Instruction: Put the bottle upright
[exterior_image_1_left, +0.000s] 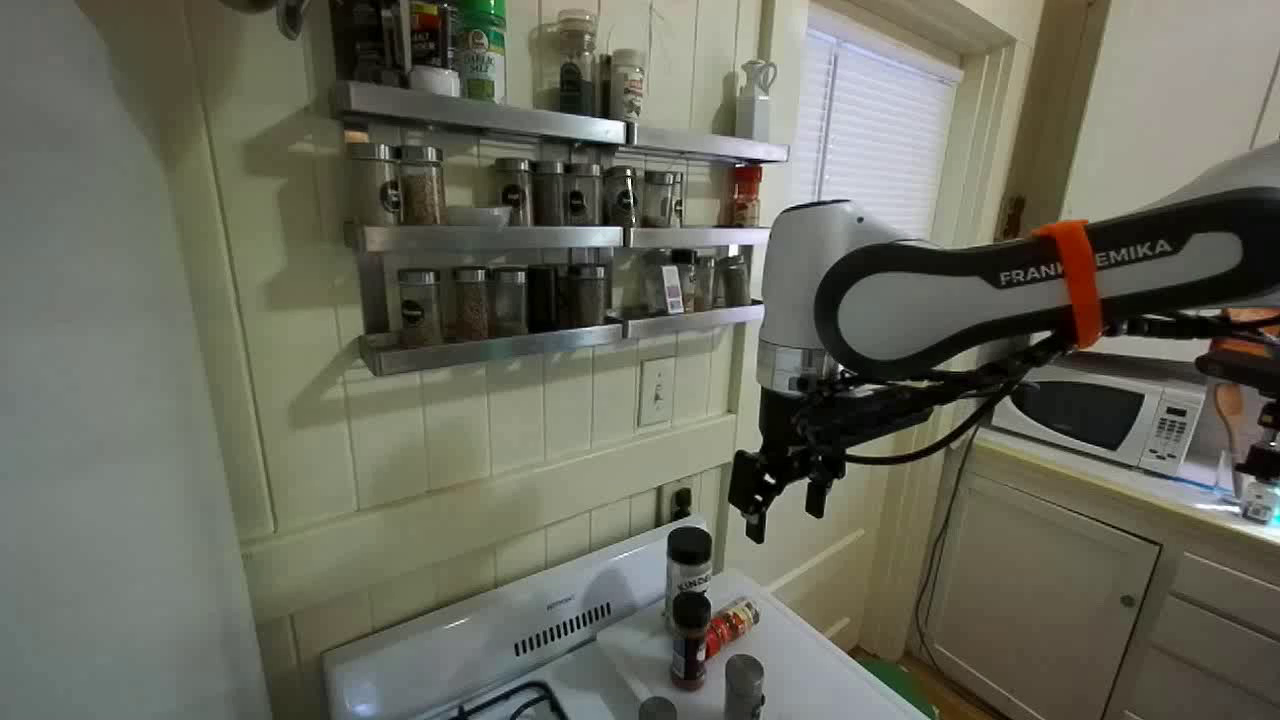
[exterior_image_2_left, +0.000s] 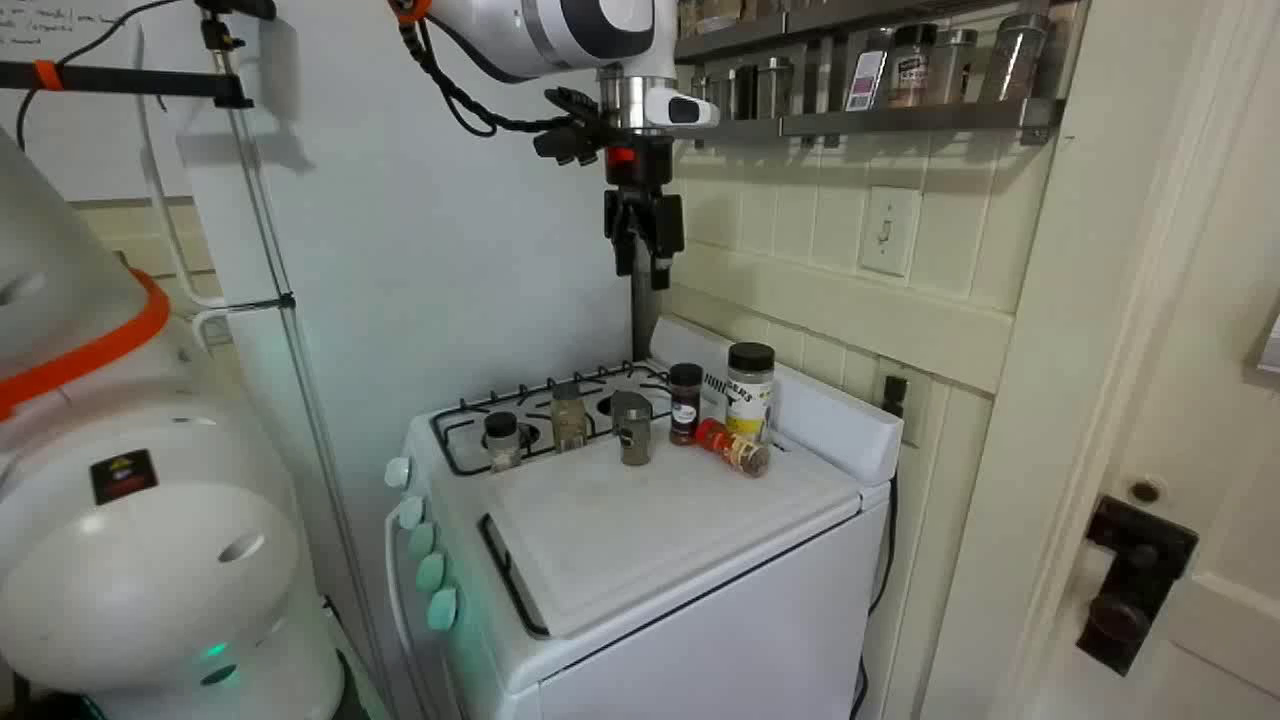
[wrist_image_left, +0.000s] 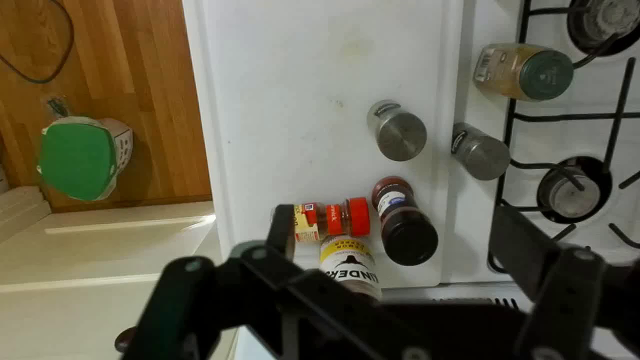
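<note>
The bottle, with a reddish body and red cap, lies on its side on the white stove cover. It shows in both exterior views and the wrist view, where the left finger hides its base end. Its cap points toward an upright dark reddish bottle with a black top. Its side is close against a large white-labelled jar; I cannot tell if they touch. My gripper is open and empty, well above the stove, also seen in an exterior view and the wrist view.
Two grey-lidded jars and a green-capped jar stand near the burner grates. A black-lidded jar stands farther along. The stove's back panel rises behind the bottles. Wall shelves with several jars hang above the stove.
</note>
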